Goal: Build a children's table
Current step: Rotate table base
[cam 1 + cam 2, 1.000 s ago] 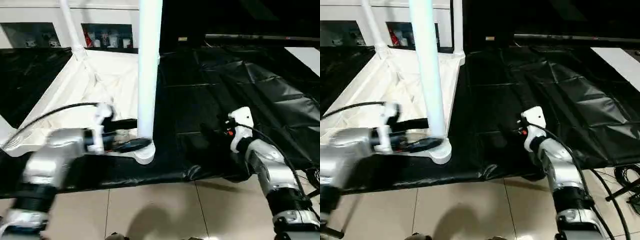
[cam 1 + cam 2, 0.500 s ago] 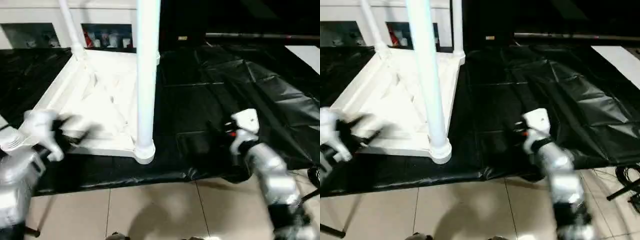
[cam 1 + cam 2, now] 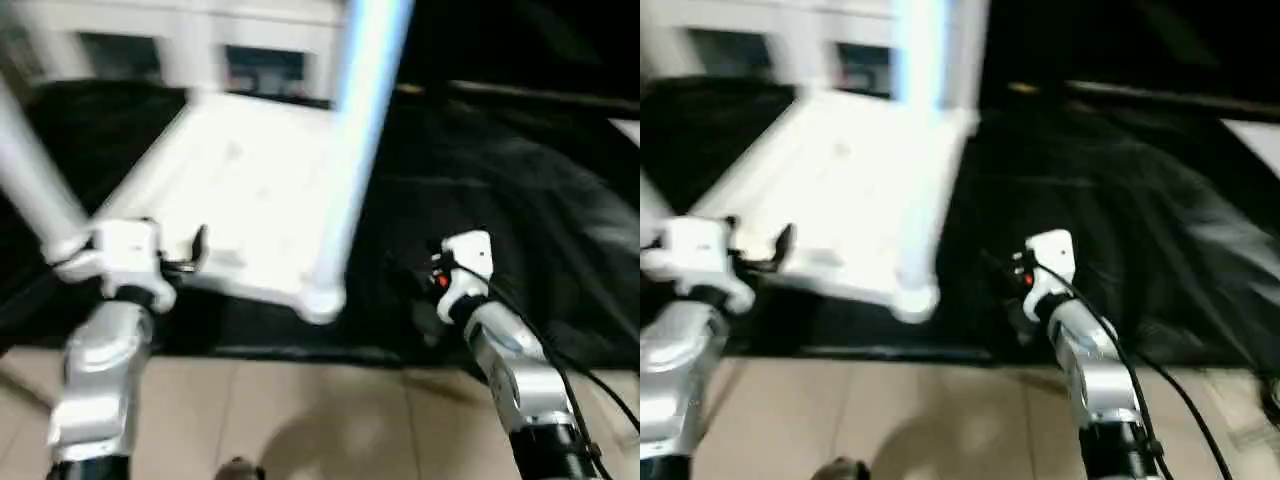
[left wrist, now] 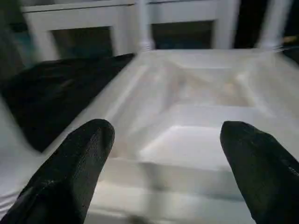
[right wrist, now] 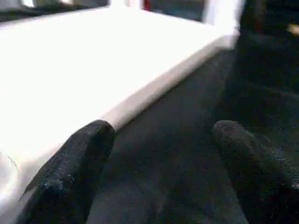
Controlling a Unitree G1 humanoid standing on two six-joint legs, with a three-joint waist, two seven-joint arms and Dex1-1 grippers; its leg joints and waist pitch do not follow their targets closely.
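Open black sheeting (image 3: 520, 200) is left free beside the upturned tabletop (image 3: 240, 190); passage over it is blocked by upright legs (image 3: 360, 150) (one at each visible corner)

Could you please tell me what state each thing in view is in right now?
Tabletop: upside down on the black sheet.
Near leg: upright in its corner socket.
Left gripper: open, empty, facing the tabletop.
Right gripper: open, empty, beside the tabletop's edge.

Tabletop (image 3: 250, 190): one
Legs: four, near right (image 3: 355, 150), near left (image 3: 35, 195), far left, far right (image 3: 965, 55)
Grippers: two, left (image 4: 163, 154), right (image 5: 159, 154)
Cabinet (image 4: 112, 18): one
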